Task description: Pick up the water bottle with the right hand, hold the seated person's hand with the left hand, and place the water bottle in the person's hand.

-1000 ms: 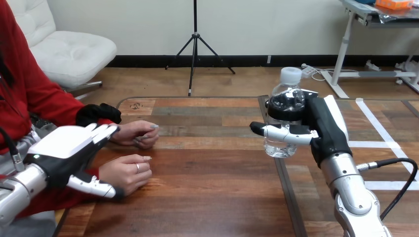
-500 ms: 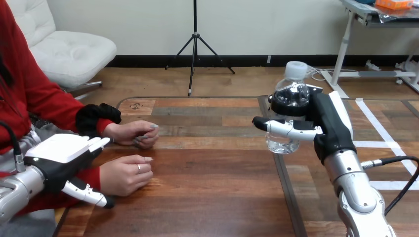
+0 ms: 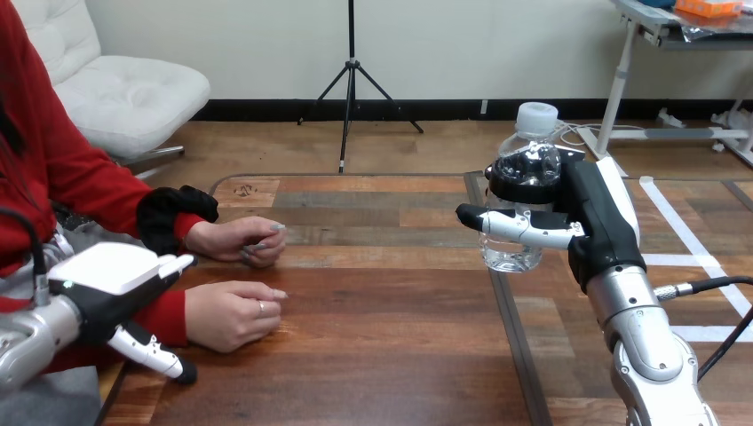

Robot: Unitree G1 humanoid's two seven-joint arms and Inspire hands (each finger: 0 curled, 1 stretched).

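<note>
My right hand (image 3: 593, 222) is shut on a clear water bottle (image 3: 522, 200) with a white cap, holding it upright just above the wooden table (image 3: 382, 302) at the right of centre. My left hand (image 3: 111, 284) hovers at the lower left with its fingers relaxed and open, thumb pointing down-right. It is beside the person's nearer hand (image 3: 233, 312), close to that hand's wrist and red sleeve, not gripping it. The person's farther hand (image 3: 240, 238) rests curled on the table behind it.
A dark seam (image 3: 506, 302) runs front to back through the table under the bottle. The person sits at the left side. Bare tabletop lies between the person's hands and the bottle.
My left hand has drawn back and down toward the lower left, away from the person's hands. My right hand has lifted the bottle slightly and shifted it right. The person's nearer hand edged right.
</note>
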